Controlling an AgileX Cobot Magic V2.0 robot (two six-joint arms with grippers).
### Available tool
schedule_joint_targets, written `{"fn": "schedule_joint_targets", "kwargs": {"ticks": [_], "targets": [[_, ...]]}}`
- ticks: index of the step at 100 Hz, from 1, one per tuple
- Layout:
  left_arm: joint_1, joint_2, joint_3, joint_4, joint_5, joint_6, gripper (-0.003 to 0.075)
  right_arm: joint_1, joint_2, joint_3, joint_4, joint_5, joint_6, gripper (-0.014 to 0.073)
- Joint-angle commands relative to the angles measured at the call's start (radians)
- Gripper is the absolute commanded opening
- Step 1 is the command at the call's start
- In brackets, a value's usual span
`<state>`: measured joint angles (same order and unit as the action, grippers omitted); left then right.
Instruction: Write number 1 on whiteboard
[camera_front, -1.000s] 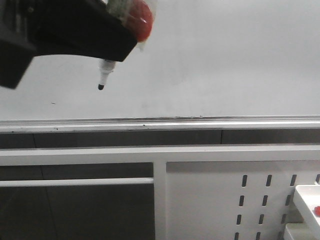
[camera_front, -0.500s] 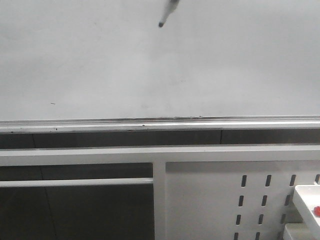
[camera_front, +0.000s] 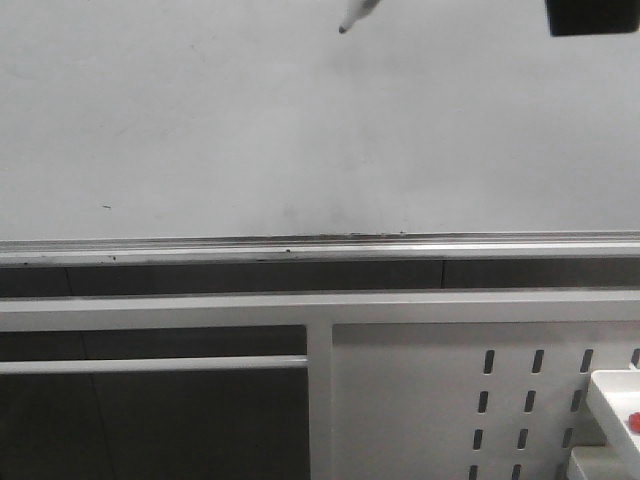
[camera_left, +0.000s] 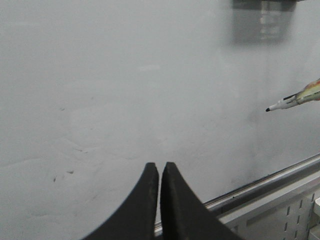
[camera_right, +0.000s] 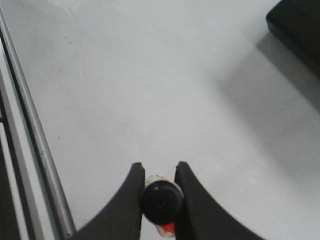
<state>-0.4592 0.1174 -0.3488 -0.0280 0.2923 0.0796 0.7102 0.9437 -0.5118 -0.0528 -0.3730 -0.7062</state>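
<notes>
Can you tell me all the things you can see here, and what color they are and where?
whiteboard: one, pale grey-white, upright, fills the upper front view; no stroke on it yet
rail: one, silver, along the whiteboard's lower edge
panel with slots: one, white, below the rail at right
marker: one, pale body with black tip, near the board's top
right gripper: black fingers shut on the marker
left gripper: black fingers closed together, holding nothing

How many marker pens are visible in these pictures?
1. The marker pen is shut in the right gripper, its tip near the whiteboard. Others may be out of view.
</notes>
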Motion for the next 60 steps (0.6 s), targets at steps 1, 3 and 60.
{"fn": "schedule_joint_targets", "kwargs": {"ticks": [1, 3, 60], "targets": [[0.030, 0.007, -0.018, -0.038, -0.089, -0.014, -0.0020, -0.007, 0.019, -0.027, 0.008, -0.141, -0.100, -0.0069], [0.036, 0.007, -0.015, -0.043, -0.092, -0.014, -0.0020, -0.007, 0.025, -0.027, 0.015, -0.148, -0.125, -0.0069], [0.048, 0.007, -0.014, -0.051, -0.099, -0.014, -0.0020, -0.066, 0.162, -0.030, 0.240, -0.366, -0.312, -0.0069]]}}
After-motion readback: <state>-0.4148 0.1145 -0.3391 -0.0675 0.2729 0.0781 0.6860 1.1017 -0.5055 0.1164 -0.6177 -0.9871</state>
